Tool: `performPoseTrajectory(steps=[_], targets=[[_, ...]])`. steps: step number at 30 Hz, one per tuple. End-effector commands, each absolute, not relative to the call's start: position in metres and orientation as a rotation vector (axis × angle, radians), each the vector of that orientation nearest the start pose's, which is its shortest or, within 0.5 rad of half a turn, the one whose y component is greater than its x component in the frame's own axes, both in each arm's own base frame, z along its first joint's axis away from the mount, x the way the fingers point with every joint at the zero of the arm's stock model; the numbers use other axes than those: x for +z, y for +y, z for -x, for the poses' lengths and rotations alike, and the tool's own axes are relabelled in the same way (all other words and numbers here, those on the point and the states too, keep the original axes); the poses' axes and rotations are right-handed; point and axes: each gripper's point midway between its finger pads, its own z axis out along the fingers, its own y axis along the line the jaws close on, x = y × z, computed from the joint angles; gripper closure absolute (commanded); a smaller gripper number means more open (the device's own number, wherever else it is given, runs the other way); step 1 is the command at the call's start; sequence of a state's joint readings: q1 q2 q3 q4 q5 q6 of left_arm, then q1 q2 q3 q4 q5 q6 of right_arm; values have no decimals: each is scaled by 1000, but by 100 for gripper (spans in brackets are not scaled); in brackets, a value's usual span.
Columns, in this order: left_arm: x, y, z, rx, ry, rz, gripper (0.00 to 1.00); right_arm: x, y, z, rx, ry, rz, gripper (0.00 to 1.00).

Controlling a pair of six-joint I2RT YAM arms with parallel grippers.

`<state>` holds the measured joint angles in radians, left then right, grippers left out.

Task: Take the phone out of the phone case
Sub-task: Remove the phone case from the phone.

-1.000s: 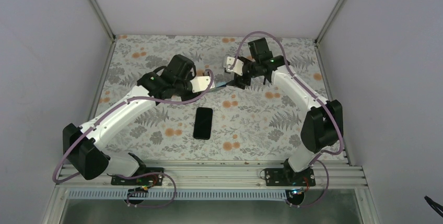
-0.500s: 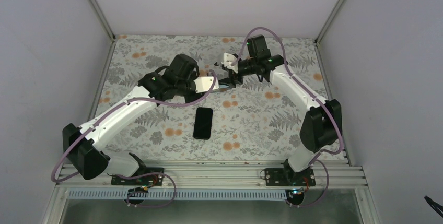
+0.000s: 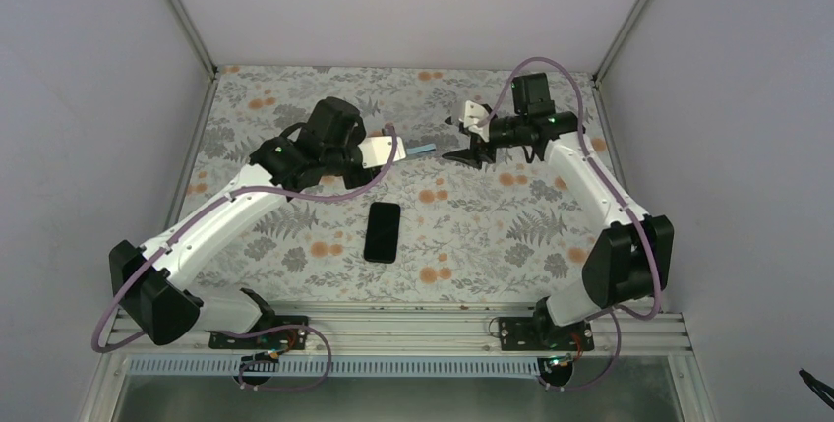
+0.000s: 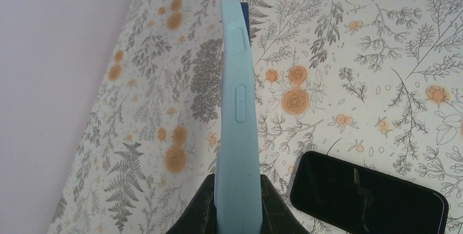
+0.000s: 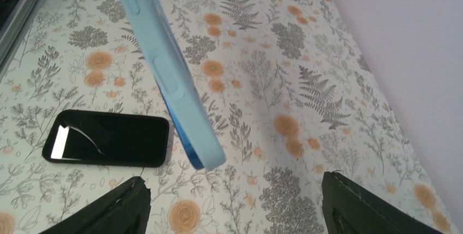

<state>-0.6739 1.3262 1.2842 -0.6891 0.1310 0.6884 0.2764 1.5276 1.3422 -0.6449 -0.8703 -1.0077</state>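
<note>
The black phone [image 3: 383, 231] lies flat and face up on the flowered table, out of its case; it also shows in the left wrist view [image 4: 367, 192] and the right wrist view [image 5: 106, 138]. My left gripper [image 4: 238, 204] is shut on the light blue phone case [image 4: 238, 125] and holds it on edge above the table; the case's free end [image 3: 421, 149] points toward the right arm. My right gripper [image 3: 464, 139] is open and empty, clear of the case's end [image 5: 169, 78], with its fingers [image 5: 114, 212] wide on both sides.
The flowered table cover [image 3: 492, 235] spans the work area, with grey walls behind and at both sides. A metal rail [image 3: 393, 329] runs along the near edge by the arm bases.
My right gripper, still open, has drawn back to the right. My left gripper keeps the case, shifted slightly up.
</note>
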Motion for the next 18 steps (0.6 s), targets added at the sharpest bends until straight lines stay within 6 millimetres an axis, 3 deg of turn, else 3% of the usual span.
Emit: performPoseTrajectory(steps=[1, 18], targets=[[291, -267, -290, -177, 1637, -1438, 98, 248, 226, -320, 654, 1432, 1573, 22], [282, -270, -285, -222, 1659, -1464, 98, 238, 230, -351, 625, 1447, 1534, 24]])
